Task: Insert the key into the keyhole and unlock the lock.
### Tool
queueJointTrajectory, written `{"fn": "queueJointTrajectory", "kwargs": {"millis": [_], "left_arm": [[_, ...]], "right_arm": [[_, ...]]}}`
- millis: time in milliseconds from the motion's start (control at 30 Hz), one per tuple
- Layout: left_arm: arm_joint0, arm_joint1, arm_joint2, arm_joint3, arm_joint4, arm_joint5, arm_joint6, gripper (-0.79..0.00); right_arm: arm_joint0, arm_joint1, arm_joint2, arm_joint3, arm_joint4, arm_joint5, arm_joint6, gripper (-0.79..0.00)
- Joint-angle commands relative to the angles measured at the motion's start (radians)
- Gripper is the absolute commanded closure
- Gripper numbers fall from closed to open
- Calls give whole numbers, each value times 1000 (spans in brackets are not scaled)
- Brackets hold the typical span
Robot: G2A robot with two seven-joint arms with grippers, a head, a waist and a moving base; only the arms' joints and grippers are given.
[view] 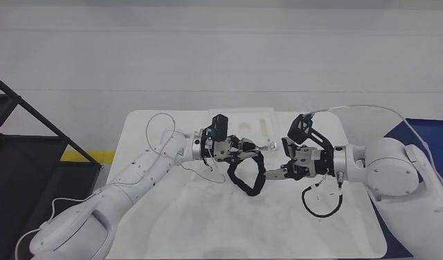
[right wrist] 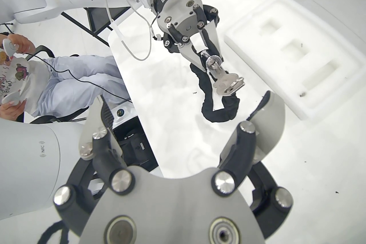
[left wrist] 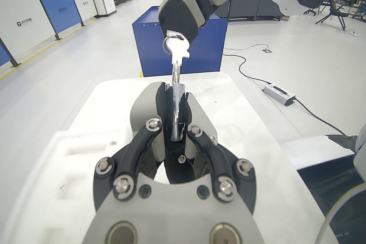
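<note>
My left gripper [left wrist: 174, 92] is shut on the silver lock cylinder [left wrist: 175, 113], held above the table's middle [view: 243, 149]. The lock's black cable loop [right wrist: 217, 107] hangs below it [view: 248, 178]. A silver key [left wrist: 179, 52] with a ring sticks out of the keyhole [right wrist: 213, 62], its head [right wrist: 228, 84] pointing toward my right gripper. My right gripper [right wrist: 183, 105] is open, a short way from the key [view: 275, 175]. In the left wrist view one of its pads [left wrist: 177, 17] lines up with the key's head; I cannot tell if they touch.
A white foam tray [view: 252, 122] with several recesses lies on the white table [view: 208, 218] behind the grippers. A loose black cable [view: 322, 203] hangs under the right arm. A blue cabinet [left wrist: 206, 56] stands past the table's edge.
</note>
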Motion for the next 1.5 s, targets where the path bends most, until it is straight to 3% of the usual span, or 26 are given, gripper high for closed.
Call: {"fn": "queueJointTrajectory", "kwargs": {"millis": [0, 300, 767, 1167, 1300, 1467], "left_arm": [[-9, 0, 8, -4, -21, 0, -21, 0], [-31, -7, 62, 2, -142, 0, -115, 0], [-48, -24, 88, 0, -208, 0, -169, 0], [-64, -25, 95, 10, -167, 0, -145, 0], [-69, -17, 102, -5, -144, 0, -132, 0], [-81, 1, 135, -30, -135, 0, -130, 0]], "right_arm": [[-3, 0, 2, -2, -7, 4, -17, -785], [-34, 6, 15, -64, -176, -97, -100, -785], [-8, -1, -56, -97, -214, -82, -114, -785], [34, 4, -67, -73, -234, -94, -38, -785], [41, 10, -54, -65, -303, -174, -43, -785], [47, 16, -51, -39, -392, -383, -97, -785]]}}
